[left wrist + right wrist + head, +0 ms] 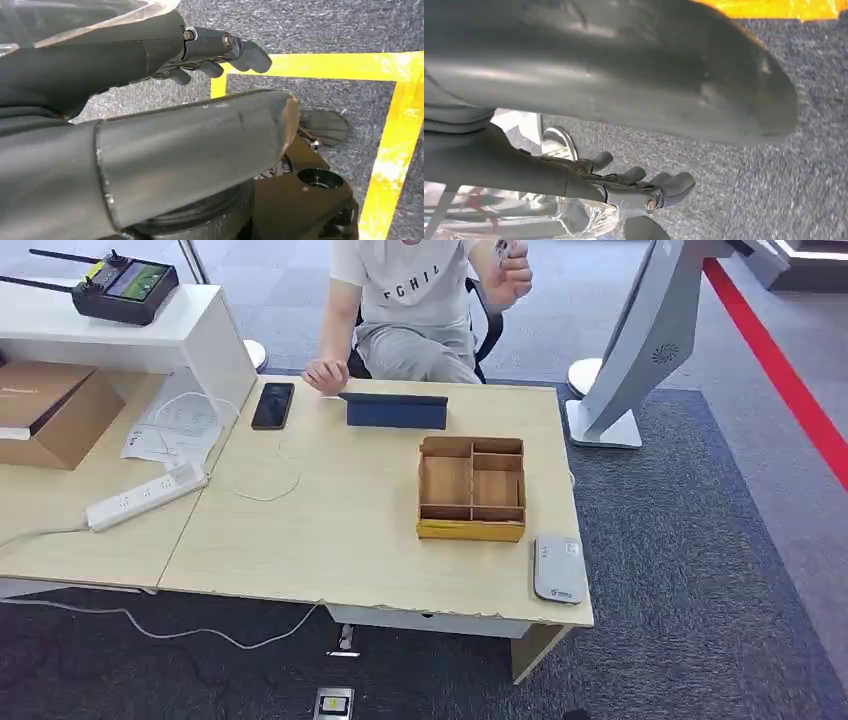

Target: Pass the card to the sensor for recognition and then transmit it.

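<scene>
Across the table sits a person (415, 300) with one hand raised, holding a small card (502, 250) near the picture's top. The grey flat sensor (558, 568) lies at the table's near right corner. My left hand (150, 65) hangs over the carpet with its fingers (235, 47) stretched out and nothing in it. My right hand (574, 100) also hangs low over the carpet, its dark fingers (649, 190) apart from the thumb and holding nothing.
A wooden compartment box (472, 488) stands just behind the sensor on the light wood table (330, 540). Further back are a dark blue tablet (397, 410) and a phone (272, 405). A power strip (147, 496), cardboard box (50, 410) and white stand (640, 350) flank the area.
</scene>
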Controlling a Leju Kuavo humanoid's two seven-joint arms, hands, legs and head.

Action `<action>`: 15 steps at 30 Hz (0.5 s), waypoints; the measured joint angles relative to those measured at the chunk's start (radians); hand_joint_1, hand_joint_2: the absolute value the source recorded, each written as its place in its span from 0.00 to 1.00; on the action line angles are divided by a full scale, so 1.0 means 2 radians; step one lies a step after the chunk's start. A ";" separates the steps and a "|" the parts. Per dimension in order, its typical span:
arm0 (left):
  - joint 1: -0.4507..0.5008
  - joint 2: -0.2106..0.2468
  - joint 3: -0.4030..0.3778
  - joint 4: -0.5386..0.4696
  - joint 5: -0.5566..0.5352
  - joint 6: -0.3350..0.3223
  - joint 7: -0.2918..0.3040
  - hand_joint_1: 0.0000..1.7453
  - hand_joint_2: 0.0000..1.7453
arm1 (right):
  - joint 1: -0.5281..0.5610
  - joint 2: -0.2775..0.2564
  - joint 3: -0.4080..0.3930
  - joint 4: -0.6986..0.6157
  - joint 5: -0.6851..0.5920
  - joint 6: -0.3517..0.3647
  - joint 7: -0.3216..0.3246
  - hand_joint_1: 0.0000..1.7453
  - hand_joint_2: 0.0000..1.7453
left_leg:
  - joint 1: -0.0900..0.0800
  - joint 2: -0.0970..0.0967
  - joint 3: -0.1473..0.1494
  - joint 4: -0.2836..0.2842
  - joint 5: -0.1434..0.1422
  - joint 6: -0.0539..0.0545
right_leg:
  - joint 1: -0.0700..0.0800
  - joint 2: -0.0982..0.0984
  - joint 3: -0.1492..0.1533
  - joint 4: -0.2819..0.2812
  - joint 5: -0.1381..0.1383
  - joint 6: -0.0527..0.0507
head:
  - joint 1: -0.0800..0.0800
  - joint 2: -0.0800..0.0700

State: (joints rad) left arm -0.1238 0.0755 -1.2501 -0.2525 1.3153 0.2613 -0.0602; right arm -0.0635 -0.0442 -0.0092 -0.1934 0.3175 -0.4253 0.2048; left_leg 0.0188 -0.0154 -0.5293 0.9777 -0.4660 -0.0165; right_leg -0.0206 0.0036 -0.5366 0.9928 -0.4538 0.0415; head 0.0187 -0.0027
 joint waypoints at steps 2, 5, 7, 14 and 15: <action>0.000 0.000 0.000 0.000 0.001 0.000 -0.002 0.00 0.00 | 0.000 -0.005 0.000 0.000 -0.002 0.000 -0.002 0.00 0.00 | 0.000 0.000 0.000 0.000 0.000 0.000 | 0.000 0.000 0.000 0.000 0.000 0.000 | 0.000 0.000; 0.000 0.000 0.000 0.000 0.002 0.000 -0.002 0.00 0.00 | 0.000 -0.013 0.000 0.000 -0.006 -0.004 -0.008 0.00 0.00 | 0.000 0.000 0.000 0.000 0.000 0.000 | 0.000 0.000 0.000 0.000 0.000 0.000 | 0.000 0.000; 0.000 0.000 0.000 0.000 0.003 0.000 -0.003 0.00 0.00 | 0.000 -0.021 0.000 0.000 -0.014 -0.019 -0.020 0.00 0.00 | 0.000 0.000 0.000 0.000 0.000 0.000 | 0.000 0.000 0.000 0.000 0.000 0.000 | 0.000 0.000; 0.001 0.003 0.000 0.000 0.011 -0.006 -0.003 0.00 0.00 | -0.008 -0.096 -0.015 -0.011 -0.053 -0.055 -0.093 0.00 0.00 | -0.002 0.000 0.000 0.000 0.000 0.000 | -0.002 0.000 0.000 0.000 0.000 0.000 | 0.000 0.000; 0.001 0.003 0.000 0.000 0.011 -0.007 -0.003 0.00 0.00 | -0.012 -0.113 -0.015 -0.016 -0.058 -0.053 -0.093 0.00 0.00 | -0.002 0.000 0.000 0.000 0.000 0.000 | -0.002 0.000 0.000 0.000 0.000 0.000 | 0.000 0.000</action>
State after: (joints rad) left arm -0.1226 0.0824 -1.2493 -0.2522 1.3378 0.2472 -0.0664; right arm -0.0880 -0.2702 -0.0401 -0.2255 0.2018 -0.5306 0.0179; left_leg 0.0152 -0.0148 -0.5302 0.9777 -0.4662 -0.0159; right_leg -0.0239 0.0043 -0.5361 0.9928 -0.4531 0.0425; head 0.0187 -0.0027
